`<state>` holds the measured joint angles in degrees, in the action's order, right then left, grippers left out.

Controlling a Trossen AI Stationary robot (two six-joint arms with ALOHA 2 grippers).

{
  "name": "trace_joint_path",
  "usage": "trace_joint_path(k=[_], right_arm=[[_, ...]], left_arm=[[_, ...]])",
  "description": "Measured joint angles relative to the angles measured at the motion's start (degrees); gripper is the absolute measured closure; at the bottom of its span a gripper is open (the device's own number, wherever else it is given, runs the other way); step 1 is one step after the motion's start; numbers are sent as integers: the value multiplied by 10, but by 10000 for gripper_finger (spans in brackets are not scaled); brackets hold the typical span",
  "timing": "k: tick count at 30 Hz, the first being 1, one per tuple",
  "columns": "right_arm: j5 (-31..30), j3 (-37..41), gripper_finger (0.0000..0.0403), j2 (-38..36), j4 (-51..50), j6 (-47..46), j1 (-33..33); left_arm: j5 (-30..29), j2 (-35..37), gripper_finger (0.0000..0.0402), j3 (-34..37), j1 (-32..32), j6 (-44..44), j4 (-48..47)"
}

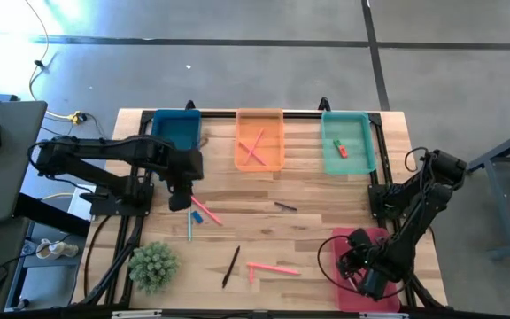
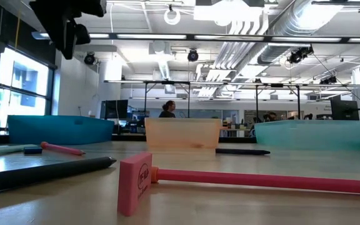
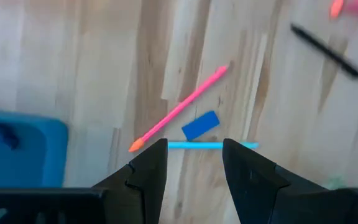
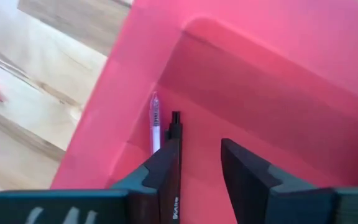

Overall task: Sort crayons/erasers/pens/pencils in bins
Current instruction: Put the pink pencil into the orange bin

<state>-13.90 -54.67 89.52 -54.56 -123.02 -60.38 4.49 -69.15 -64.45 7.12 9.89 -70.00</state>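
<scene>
My left gripper (image 3: 194, 158) hangs open above the table, over a pink stick (image 3: 179, 111), a blue eraser (image 3: 201, 125) and a thin light-blue stick (image 3: 211, 145); in the high view the left gripper (image 1: 181, 193) is just in front of the dark blue bin (image 1: 177, 129). My right gripper (image 4: 201, 165) stands open, pointing down into the red-pink bin (image 4: 278, 74). A black pen (image 4: 174, 132) and a clear pen (image 4: 155, 124) lie in that red-pink bin (image 1: 372, 237). The orange bin (image 1: 260, 159) holds pink sticks. The teal-green bin (image 1: 361, 142) holds small erasers (image 1: 340, 148). My right gripper has the black pen's barrel (image 4: 171, 186) lying along the inner side of one finger (image 4: 160, 180), with the pen's tip on the bin floor. Whether the finger touches the pen, I cannot tell.
A black pen (image 1: 230, 266), pink sticks with a pink eraser (image 1: 271, 268) and a short dark stick (image 1: 285, 207) lie on the wooden table. A green plant (image 1: 153, 264) stands at the near left. A dark desk sits off the table's left edge.
</scene>
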Motion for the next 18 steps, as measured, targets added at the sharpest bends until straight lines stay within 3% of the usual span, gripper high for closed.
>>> trace_joint_path(k=[4, 9, 18], right_arm=[[-9, -46, 294, 0, -70, 0, 0], [-71, -114, 301, 0, -135, 0, 2], [-167, -210, 307, 0, -222, 1, 35]], left_arm=[[-14, -36, 257, 0, -11, -59, 3], [-36, -77, 257, 0, -13, -126, 37], [-26, -121, 257, 0, -13, -212, 106]])
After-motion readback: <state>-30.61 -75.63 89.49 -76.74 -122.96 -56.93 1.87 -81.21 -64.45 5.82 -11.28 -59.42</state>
